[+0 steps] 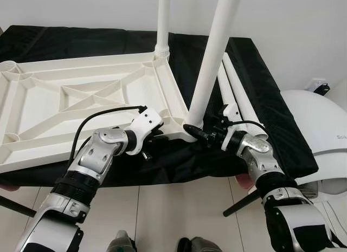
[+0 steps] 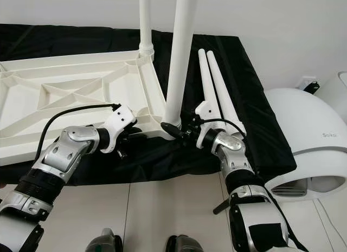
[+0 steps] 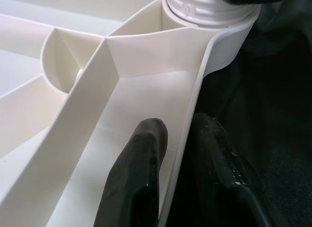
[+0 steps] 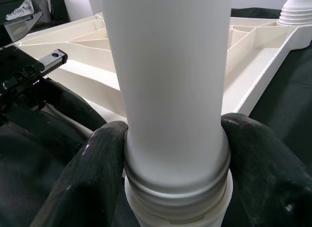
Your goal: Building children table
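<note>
While the left tool (image 1: 153, 134) clamps the top's (image 1: 81, 100) rim, the right tool (image 4: 173, 154) grips a second leg (image 1: 214, 57) in its socket; one leg (image 1: 163, 19) stands, two legs (image 1: 238, 95) lie unused

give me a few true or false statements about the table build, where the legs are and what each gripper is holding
1. The right gripper is clamped on the base of the near leg. True.
2. All four legs are standing in the tabletop. False: two stand upright in its corners, the near one and the far leg; two loose legs lie on the black cloth to the right.
3. The left gripper pinches the tabletop's rim beside the near leg's socket. True: one finger is inside the rim, one outside.
4. The tabletop lies with its smooth side up. False: its ribbed underside faces up.
5. The left gripper holds a loose leg. False: it grips the tabletop's edge.
</note>
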You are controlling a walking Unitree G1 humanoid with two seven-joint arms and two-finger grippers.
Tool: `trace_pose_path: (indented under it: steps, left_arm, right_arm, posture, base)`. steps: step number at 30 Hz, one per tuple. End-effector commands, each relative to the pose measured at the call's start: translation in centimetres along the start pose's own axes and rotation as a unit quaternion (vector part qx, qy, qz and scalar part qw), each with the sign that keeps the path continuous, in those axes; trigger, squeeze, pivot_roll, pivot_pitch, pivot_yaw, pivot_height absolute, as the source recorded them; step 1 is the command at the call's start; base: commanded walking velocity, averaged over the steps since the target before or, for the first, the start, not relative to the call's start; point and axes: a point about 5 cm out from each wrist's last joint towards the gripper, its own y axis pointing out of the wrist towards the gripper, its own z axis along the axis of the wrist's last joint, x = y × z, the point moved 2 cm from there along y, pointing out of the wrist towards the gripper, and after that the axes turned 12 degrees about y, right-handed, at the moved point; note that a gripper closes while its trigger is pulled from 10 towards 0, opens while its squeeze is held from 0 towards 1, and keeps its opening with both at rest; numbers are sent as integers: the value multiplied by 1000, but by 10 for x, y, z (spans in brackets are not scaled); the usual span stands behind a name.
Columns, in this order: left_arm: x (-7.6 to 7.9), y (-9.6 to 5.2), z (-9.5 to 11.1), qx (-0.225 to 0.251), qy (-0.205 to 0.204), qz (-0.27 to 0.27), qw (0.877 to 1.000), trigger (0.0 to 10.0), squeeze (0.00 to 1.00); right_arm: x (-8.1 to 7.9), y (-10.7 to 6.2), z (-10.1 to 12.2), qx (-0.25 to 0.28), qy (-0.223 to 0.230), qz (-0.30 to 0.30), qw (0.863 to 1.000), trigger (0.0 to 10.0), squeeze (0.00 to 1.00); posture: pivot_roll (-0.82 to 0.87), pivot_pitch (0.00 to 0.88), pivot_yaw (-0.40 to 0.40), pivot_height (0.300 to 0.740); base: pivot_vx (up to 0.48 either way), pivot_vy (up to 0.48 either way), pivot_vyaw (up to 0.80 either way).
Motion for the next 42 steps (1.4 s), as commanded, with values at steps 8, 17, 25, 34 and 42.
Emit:
trace_pose_path:
  steps: [8,17,25,34,42]
  left_arm:
    - [4,-1,-1,3,-8,-17,1000,10000,0]
    - [3,0,-1,2,-7,-17,1000,10000,0]
    - [4,0,-1,1,-7,-19,1000,10000,0]
    - [4,0,-1,1,-7,-22,1000,10000,0]
    - [3,0,-1,0,-7,-21,1000,10000,0]
  right_arm:
    - [-5,0,-5,47,21,-62,997,0,0]
    - [-14,6,-4,72,17,-121,990,0,0]
    - [-34,14,-5,96,22,-209,973,0,0]
    - [-46,20,-11,100,44,-295,949,0,0]
    - [-71,33,-18,89,41,-319,943,0,0]
  posture:
    - [26,77,-39,740]
    - [25,78,-37,740]
    - [24,84,-36,740]
    - [26,89,-31,740]
    - [31,91,-34,740]
  base:
    - [0,0,0]
    - [0,0,0]
    - [0,0,0]
    - [0,0,0]
    - [0,0,0]
